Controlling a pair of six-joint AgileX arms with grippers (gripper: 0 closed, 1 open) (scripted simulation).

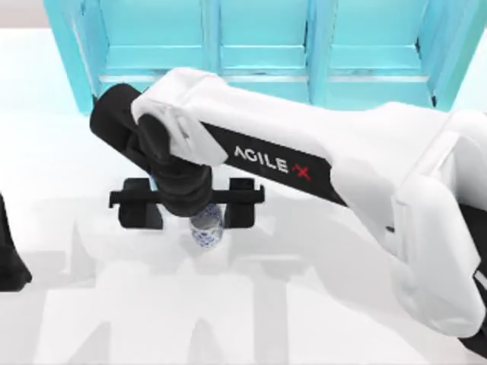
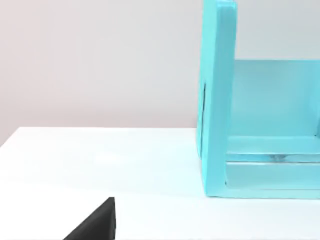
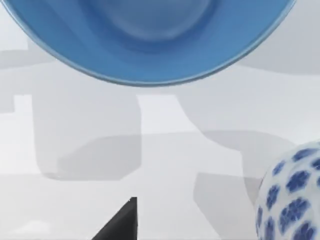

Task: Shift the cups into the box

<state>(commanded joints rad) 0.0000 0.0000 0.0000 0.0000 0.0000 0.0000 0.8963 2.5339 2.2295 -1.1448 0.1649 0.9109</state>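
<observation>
My right gripper [image 1: 186, 207] reaches in from the right to the table's left-centre and points down, open, its two black fingers spread wide on their bar. The white cup with dark-blue pattern [image 1: 205, 230] stands upright just in front of it, partly under the wrist. In the right wrist view the blue cup [image 3: 150, 45] is seen from above, close up, with the patterned cup [image 3: 292, 200] beside it and apart from it. One dark fingertip [image 3: 122, 220] shows there, touching neither cup. The box is at the back of the table.
The big turquoise box stands along the back of the white table [image 1: 319, 304]; its side wall [image 2: 217, 100] appears in the left wrist view. My left arm [image 1: 9, 262] is parked at the left edge.
</observation>
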